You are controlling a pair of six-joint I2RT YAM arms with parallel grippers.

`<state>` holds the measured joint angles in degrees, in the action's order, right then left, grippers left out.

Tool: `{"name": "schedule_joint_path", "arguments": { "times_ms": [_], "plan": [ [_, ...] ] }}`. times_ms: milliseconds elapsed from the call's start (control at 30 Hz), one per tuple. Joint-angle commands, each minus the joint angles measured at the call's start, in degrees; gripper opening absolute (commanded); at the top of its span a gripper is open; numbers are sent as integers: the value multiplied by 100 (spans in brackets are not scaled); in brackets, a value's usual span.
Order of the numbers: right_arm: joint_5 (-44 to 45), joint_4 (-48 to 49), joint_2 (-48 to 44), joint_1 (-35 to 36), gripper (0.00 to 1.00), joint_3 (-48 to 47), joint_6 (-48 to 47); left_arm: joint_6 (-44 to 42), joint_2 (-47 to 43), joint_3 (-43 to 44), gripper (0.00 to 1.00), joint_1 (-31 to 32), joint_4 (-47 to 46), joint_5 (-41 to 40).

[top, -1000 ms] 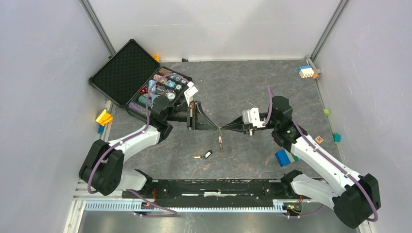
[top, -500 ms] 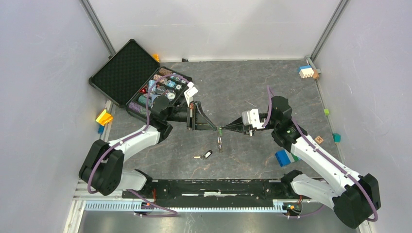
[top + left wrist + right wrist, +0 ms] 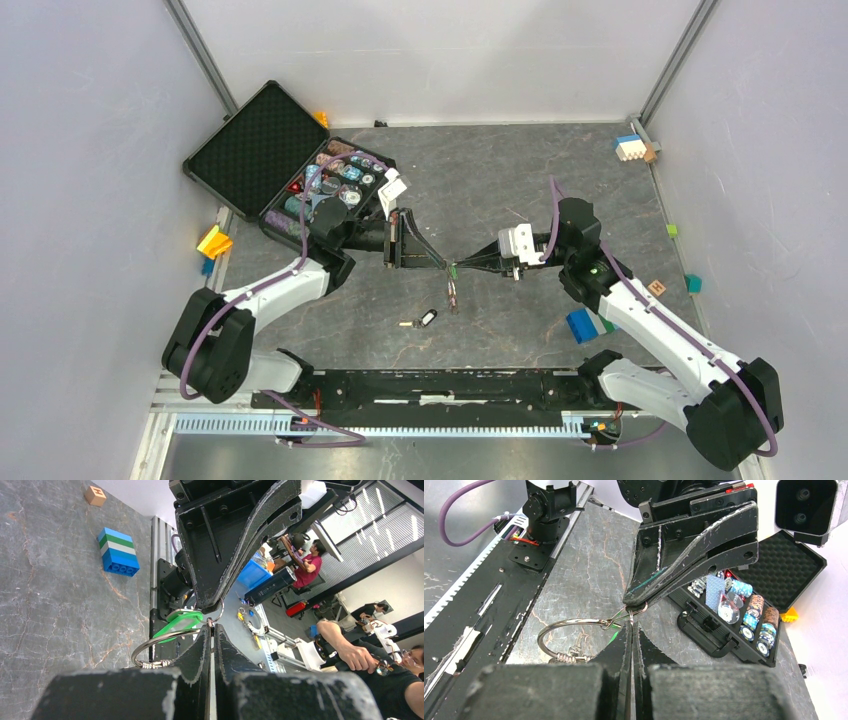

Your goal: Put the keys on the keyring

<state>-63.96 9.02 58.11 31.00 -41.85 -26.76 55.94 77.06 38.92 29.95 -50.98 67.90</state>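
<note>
Green key (image 3: 177,623) first: its plastic head sits right at my fingertips, just to one side of where my left claw (image 3: 210,632) and right claw (image 3: 631,627) meet nose to nose, up off the table (image 3: 500,170). The keyring (image 3: 574,622) is at the same spot. Its wire loop runs straight into that pinch point and hangs out from it, with its coiled clasp at the low side.

Both claws are clenched tight, no gap showing in either. Honestly I can't sort out which one has the ring and which has the key, since everything is bunched up at the tips. My guess is I'm mid-threading the green one.

The black key (image 3: 428,318) is lying flat on the table below the claws, a bit toward my bases, well apart from both. Nobody's touching it, so that one isn't done yet.

What worries me:
- The grip is all on the very tips. Any twist or pull between the two arms and the thin wire could squirt out, dropping the ring and the key.
- If the coil snaps closed before the key's hole is fully on, the key just pops off.
- The dangling ring could swing sideways.
- The tips are nearly touching, so pushing further in means claw-on-claw contact.

The open black case (image 3: 255,145) is off behind my left claw, out of the way.
</note>
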Motion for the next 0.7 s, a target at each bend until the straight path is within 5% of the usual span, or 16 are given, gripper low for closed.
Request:
{"name": "schedule_joint_path", "arguments": {
  "times_ms": [0,667],
  "plan": [
    [155,212,-8,-15,0,53,157,206,-191,1,2,32,-386,86],
    [314,476,38,37,0,70,481,57,-118,43,2,91,-217,58]
  ]
}}
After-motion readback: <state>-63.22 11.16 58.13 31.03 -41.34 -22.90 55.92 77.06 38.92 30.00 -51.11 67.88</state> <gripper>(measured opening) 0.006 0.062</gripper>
